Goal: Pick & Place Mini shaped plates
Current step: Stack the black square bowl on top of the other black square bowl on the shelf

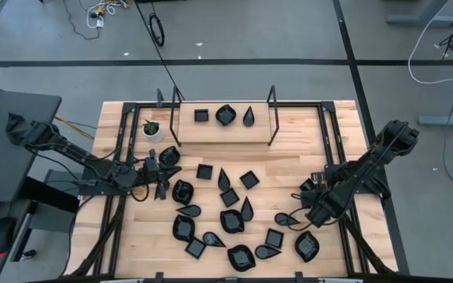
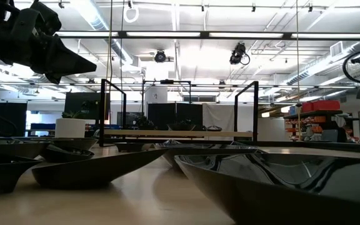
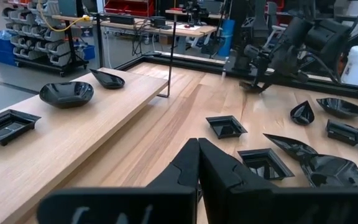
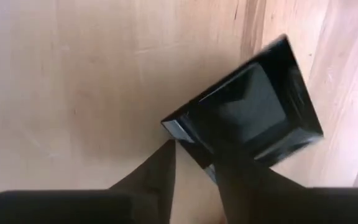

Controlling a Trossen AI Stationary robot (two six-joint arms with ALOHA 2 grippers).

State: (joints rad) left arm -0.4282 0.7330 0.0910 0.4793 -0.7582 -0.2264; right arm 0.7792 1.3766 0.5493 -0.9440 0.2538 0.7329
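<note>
Two dark jointed arms, black cables along links; left gripper (image 3: pixel 199 163) matte black, wedge-shaped jaws.

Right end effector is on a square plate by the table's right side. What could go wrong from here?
The right end effector pinches only the rim of the square plate, so the glossy dish may slip or tilt. Neighbouring plates lie close and could be knocked as it lifts. The shelf posts might catch the arm on approach.
</note>
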